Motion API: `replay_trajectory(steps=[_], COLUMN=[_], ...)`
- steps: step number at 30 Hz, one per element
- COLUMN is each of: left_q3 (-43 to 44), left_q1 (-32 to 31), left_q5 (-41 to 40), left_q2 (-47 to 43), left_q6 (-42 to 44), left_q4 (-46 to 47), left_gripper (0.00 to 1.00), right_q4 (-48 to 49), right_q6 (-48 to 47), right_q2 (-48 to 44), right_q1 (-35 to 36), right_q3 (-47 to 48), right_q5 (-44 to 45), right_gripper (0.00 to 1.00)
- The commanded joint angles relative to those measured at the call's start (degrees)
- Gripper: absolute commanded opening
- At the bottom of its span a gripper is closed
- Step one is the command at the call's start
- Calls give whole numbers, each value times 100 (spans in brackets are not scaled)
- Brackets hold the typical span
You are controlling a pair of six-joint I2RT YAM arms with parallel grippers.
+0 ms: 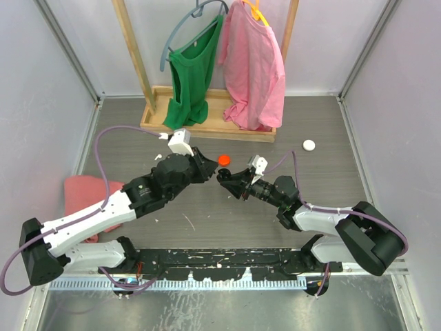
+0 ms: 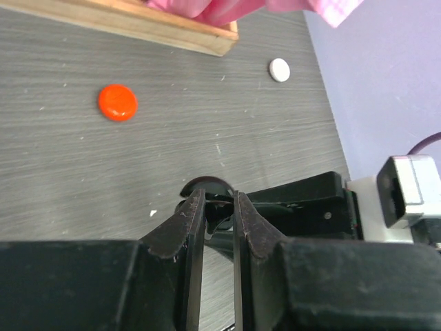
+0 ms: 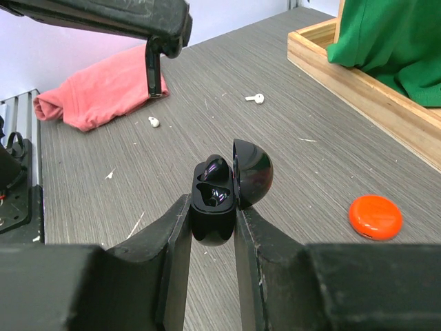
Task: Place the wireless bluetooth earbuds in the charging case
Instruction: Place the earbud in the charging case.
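My right gripper [image 3: 212, 207] is shut on the black charging case [image 3: 213, 217], held upright with its round lid [image 3: 251, 172] swung open. A glossy black earbud [image 3: 219, 169] sits in the far slot, sticking up a little. The near slot is too dark to read. Two white earbuds [image 3: 255, 98] [image 3: 154, 122] lie on the table beyond the case. My left gripper [image 3: 154, 83] hangs above and behind the case with its jaws shut on a black earbud. From the left wrist view, the case [image 2: 207, 185] shows just past the fingertips of the left gripper [image 2: 219, 196].
An orange puck [image 1: 224, 159] lies just behind the two grippers. A white puck [image 1: 309, 145] lies further right. A wooden rack base [image 1: 207, 121] with a green and a pink garment stands at the back. A pink towel [image 1: 83, 189] lies at the left.
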Motion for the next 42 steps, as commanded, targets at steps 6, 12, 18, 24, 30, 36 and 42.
replay_trajectory(steps=[6,12,18,24,30,36,42], left_q3=[-74,-307,-406,-548,-735,-858,-884], left_q1=[-334,-394,-430,-458,-488,-510,-516], left_q5=[-328,-301,-301,-231,-246,-240,-238], left_q2=[348,464,513,481,385,420,475], left_q6=[690,923,1087,1106,1169,1154,1207], left_q4=[1558,2109,2239,2285,2363,2535,2575], left_gripper=[3,4,3,3,3,4,4], right_q4=[491,537,553,556,572,590,594], right_q6=[81,123,124,133,148,150,154], right_q2=[-42,-81,-119,-146,-171,-194,-204], right_q1=[10,12,9,9,11,7,8], right_q3=[-23,-43,-59,-82,-94,-102,-109], right_q5=[-69,-72,-56,-7,25,41,42], right_gripper=[12,12,12,12,12,12,12])
